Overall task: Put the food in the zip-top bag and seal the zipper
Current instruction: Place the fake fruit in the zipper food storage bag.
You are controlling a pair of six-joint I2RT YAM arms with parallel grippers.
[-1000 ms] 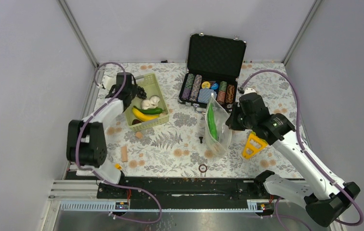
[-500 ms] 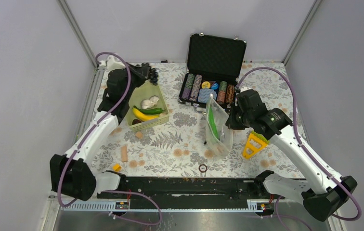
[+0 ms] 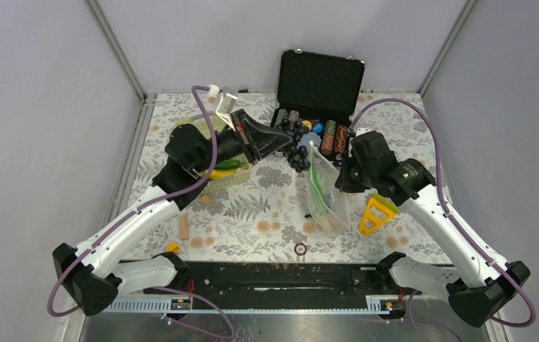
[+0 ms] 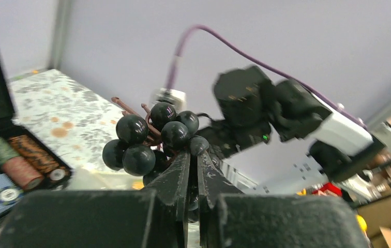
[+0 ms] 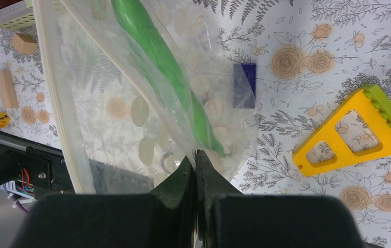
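My left gripper (image 3: 288, 142) is shut on the stem of the dark purple grape bunch (image 3: 298, 150), held in the air just left of the zip-top bag's (image 3: 326, 201) upper end. In the left wrist view the grapes (image 4: 144, 138) bulge out over the closed left gripper (image 4: 193, 153). My right gripper (image 3: 340, 183) is shut on the bag's right wall and holds it upright. The right wrist view shows the right gripper (image 5: 194, 155) pinching the clear dotted bag (image 5: 131, 111), with a green toy food (image 5: 166, 64) inside. The pale zipper (image 5: 58, 98) runs along the open mouth edge.
The lime-green basket (image 3: 232, 180) lies under my left arm, with a banana (image 3: 219, 173) and a green piece (image 3: 229, 164) showing. An open black poker-chip case (image 3: 320, 89) stands at the back. A yellow triangular tool (image 3: 376, 214) lies right of the bag. Small blocks (image 3: 184, 228) lie front left.
My left arm has lifted the grapes out of the basket area and swung right, up to the bag. My right gripper has kept hold of the bag almost in place.
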